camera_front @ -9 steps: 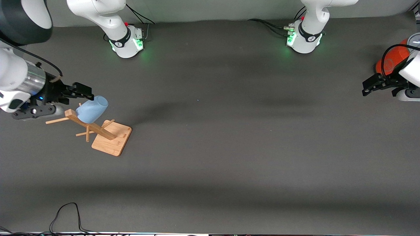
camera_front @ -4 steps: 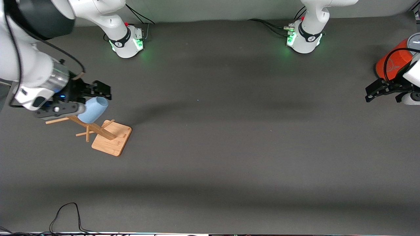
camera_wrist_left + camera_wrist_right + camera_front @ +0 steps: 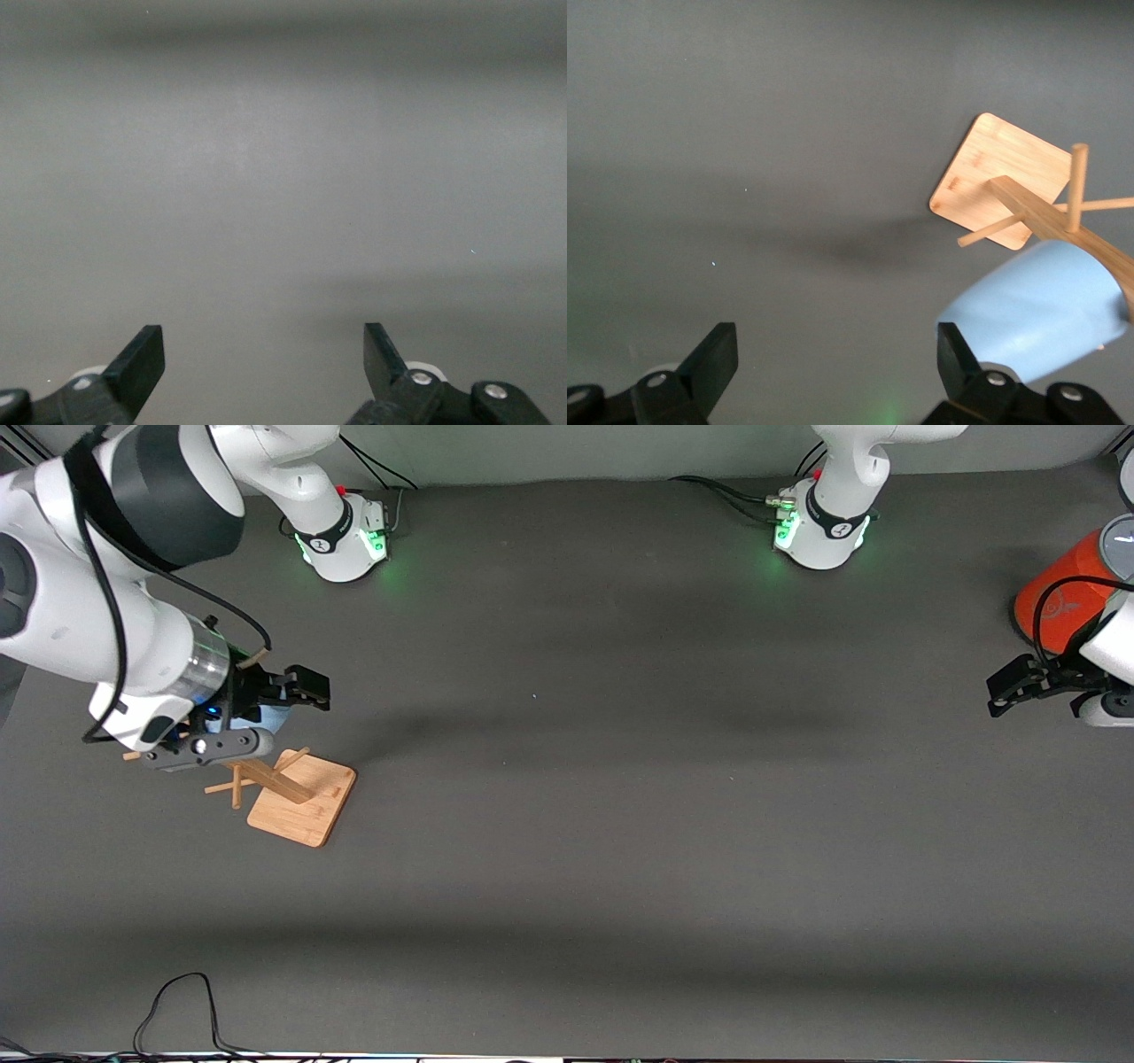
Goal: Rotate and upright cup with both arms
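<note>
Right claw (image 3: 297, 695) has swung in over the cup (image 3: 1036, 310) since a second ago: approach under way, grasp not yet made. Cup hangs tilted on the wooden rack (image 3: 283, 788), toward the counter's (image 3: 620, 824) nine o'clock. Claw wide, holding nothing; one finger (image 3: 957, 354) just beside cup. Left claw (image 3: 1032, 682) waits wide, empty, near three o'clock.

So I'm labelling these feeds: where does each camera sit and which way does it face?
Front view: high across the table, facing both arms' bases; shows right hand and left hand.
Left wrist view: on the left arm, over bare table; open fingers.
Right wrist view: on the right arm, over the cup and wooden rack, shared with the front view.
</note>
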Robot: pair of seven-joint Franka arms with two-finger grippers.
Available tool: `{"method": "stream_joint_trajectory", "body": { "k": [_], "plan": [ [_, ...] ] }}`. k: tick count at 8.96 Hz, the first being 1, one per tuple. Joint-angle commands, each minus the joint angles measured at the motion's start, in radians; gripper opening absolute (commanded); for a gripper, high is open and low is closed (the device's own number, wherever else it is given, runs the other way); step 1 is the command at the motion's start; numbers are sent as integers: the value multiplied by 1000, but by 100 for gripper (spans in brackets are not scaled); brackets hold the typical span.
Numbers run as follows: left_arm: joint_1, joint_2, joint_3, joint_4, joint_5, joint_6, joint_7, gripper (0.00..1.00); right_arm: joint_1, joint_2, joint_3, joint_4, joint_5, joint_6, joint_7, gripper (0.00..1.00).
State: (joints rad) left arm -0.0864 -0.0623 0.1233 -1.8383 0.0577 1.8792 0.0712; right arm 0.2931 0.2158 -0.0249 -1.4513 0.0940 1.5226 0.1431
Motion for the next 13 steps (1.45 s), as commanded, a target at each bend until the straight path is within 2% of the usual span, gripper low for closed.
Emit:
{"method": "stream_joint_trajectory", "body": {
  "k": [1, 3, 4, 6, 9, 11, 13],
  "plan": [
    [-3, -10, 1, -6, 19, 5, 68, 100, 41, 43, -4, 65, 10, -9, 23, 100],
    [-21, -8, -4, -9, 88, 0, 78, 100, 38, 48, -6, 63, 7, -12, 19, 100],
    [-18, -8, -4, -1, 86, -2, 65, 100, 34, 31, -15, 57, 1, -24, 0, 100],
    [-18, -8, -2, 10, 86, -2, 11, 100, 35, 2, -17, 55, -122, -79, -188, 100],
    [-10, -10, -1, 10, 94, -26, 1, 100, 34, -39, -39, 5, -200, -65, -411, 100],
    [-15, -2, -1, -4, 135, -42, -7, 100, 31, -39, -61, -12, -204, -55, -461, 100],
    [-10, 0, -2, 22, 128, -58, -28, 100, 32, -73, -81, -105, -206, 26, -528, 100]
  ]
}}
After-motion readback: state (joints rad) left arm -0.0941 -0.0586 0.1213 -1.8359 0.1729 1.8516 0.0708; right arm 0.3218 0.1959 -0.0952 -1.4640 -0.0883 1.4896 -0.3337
